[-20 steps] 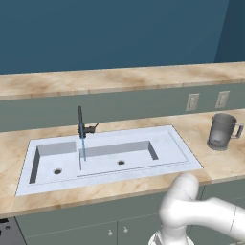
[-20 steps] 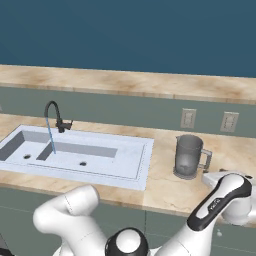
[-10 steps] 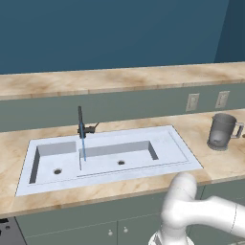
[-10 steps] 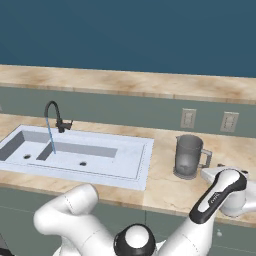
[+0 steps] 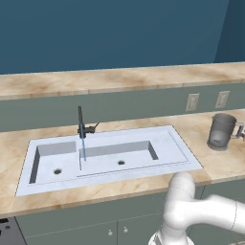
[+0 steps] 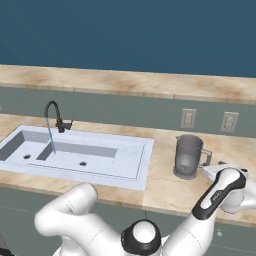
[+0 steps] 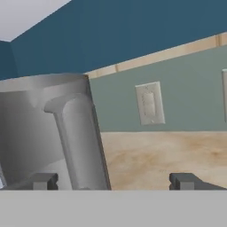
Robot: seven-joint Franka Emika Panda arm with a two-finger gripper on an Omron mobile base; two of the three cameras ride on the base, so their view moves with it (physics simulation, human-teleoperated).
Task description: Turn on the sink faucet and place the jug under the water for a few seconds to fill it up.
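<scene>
The jug (image 6: pixel 188 156) stands upright on the counter to the right of the sink (image 6: pixel 145 165), its loop handle (image 7: pixel 73 137) turned toward my hand. My gripper (image 7: pixel 114 181) is open just short of the jug (image 7: pixel 31 128), and the handle sits in line with the gap, nearer the left fingertip (image 7: pixel 44 181). On the far rim of the sink (image 5: pixel 186 153) rises the sink faucet (image 5: pixel 80 122). A thin blue stream of water (image 5: pixel 83 148) falls from it into the basin, by the divider. The jug (image 5: pixel 221 131) is well away from that stream.
Two wall outlets (image 5: pixel 192 101) sit on the grey-green backsplash behind the jug. A raised marble ledge (image 6: pixel 125 80) runs along the back under the blue wall. My white arm (image 6: pixel 220 190) bends up from below the counter's front edge at the right.
My hand has crept a little closer to the jug's handle from the right. The water keeps running and the jug has not moved.
</scene>
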